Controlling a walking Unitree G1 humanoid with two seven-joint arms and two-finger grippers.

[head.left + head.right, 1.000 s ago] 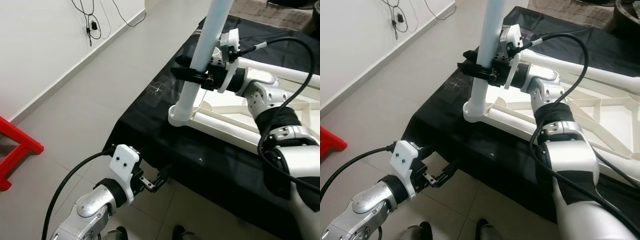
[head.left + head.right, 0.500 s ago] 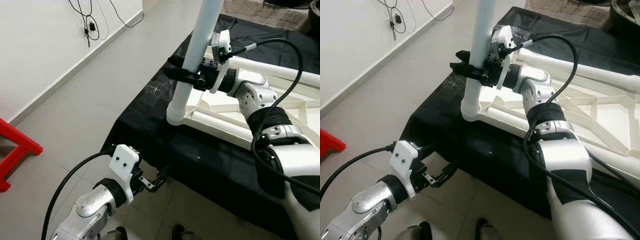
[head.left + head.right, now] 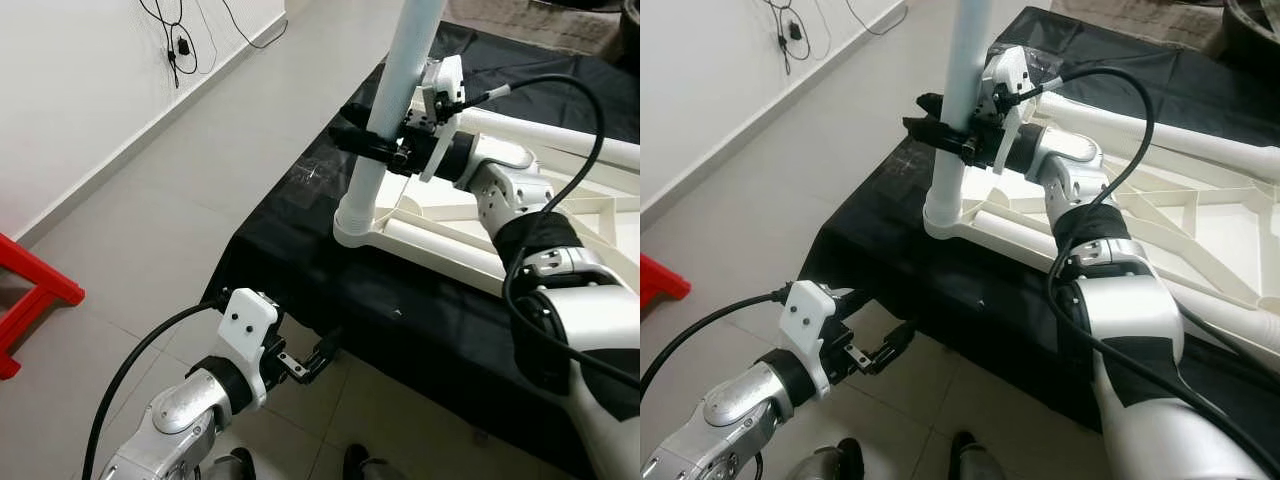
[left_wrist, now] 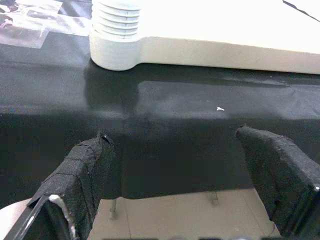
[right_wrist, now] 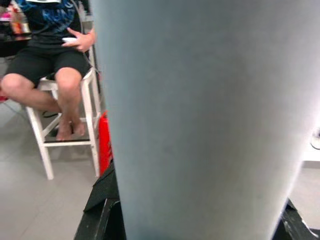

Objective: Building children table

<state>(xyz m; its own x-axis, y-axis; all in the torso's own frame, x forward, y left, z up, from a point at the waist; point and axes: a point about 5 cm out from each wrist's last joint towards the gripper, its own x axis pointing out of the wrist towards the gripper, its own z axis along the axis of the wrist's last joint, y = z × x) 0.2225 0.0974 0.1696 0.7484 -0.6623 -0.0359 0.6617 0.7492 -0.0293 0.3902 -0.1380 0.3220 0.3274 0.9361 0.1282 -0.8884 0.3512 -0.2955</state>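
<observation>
While the left gripper (image 3: 318, 358) hangs parted, the right gripper (image 3: 362, 141) clamps the upright table leg (image 3: 393, 95) at the tabletop's (image 3: 470, 250) corner.

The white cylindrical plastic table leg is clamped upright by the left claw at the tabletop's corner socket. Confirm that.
Wrong claw: the right claw clamps the white cylindrical plastic table leg, as the left eye view shows. It does stand upright at the corner socket.

We found bare floor (image 3: 180, 190) open to the left; the black-draped table edge (image 3: 300, 290) blocked our left gripper (image 3: 318, 360) ahead.
</observation>
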